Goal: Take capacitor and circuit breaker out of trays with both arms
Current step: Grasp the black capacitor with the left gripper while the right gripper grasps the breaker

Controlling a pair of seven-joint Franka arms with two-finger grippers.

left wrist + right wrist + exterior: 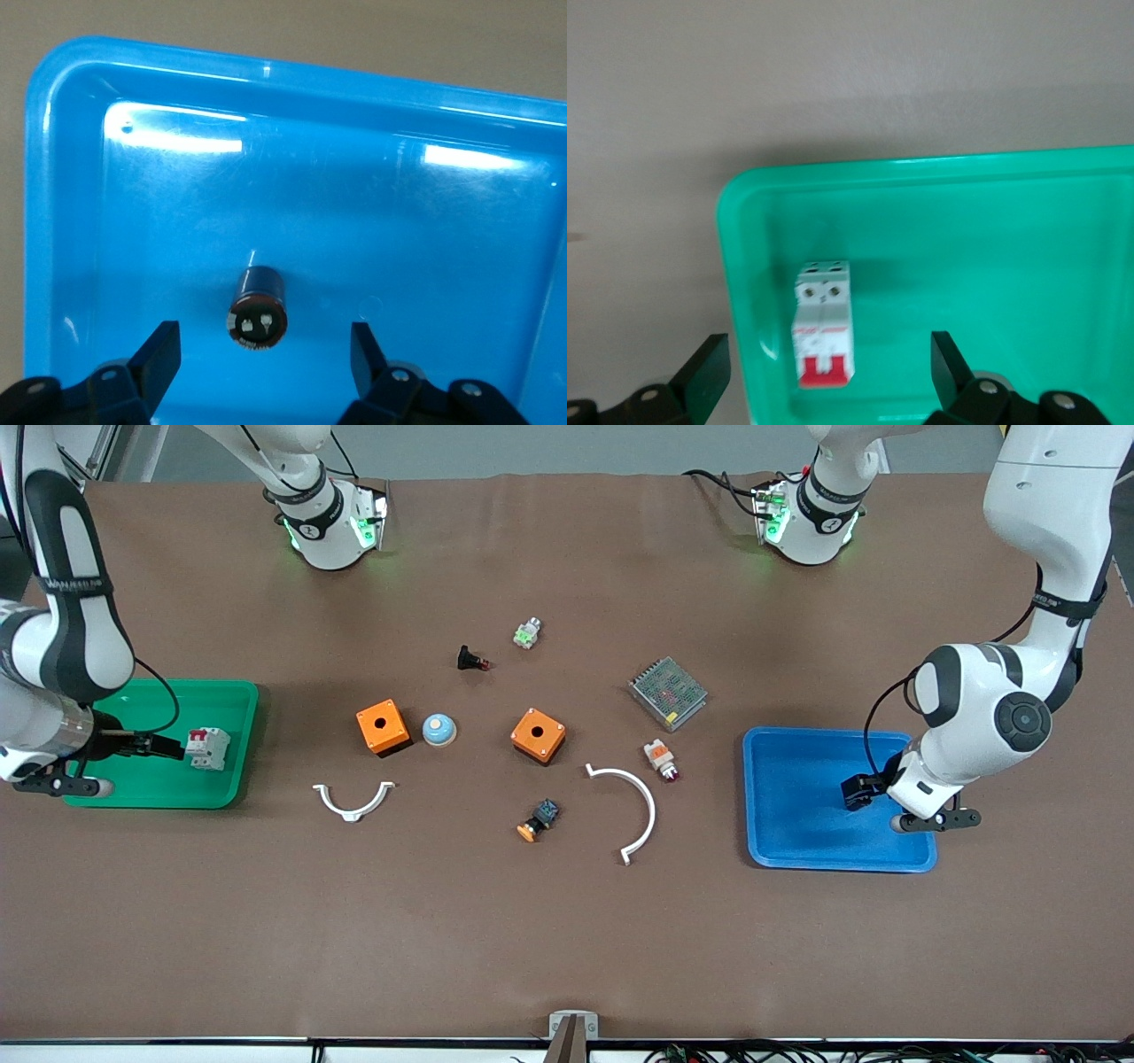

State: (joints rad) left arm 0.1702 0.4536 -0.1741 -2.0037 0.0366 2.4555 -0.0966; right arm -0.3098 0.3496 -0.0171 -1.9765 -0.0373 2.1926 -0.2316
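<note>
The capacitor (258, 310), a stubby black cylinder with pale marks on its end, lies on the floor of the blue tray (425, 230). My left gripper (263, 359) hovers open just above it, with a finger on each side and not touching it. In the front view the left gripper (856, 791) is over the blue tray (797, 797) and hides the capacitor. The white-grey breaker (824, 323) with its red lever lies in the green tray (992, 248) near the middle of one edge. My right gripper (828, 367) is open above it and also shows in the front view (174, 748) beside the breaker (208, 748).
Between the green tray (159, 793) and the blue tray lie two orange boxes (383, 726) (538, 735), a blue dome (438, 730), two white curved pieces (353, 801) (633, 802), a mesh metal box (668, 693), a white-and-orange lamp (661, 759) and a black switch (539, 820).
</note>
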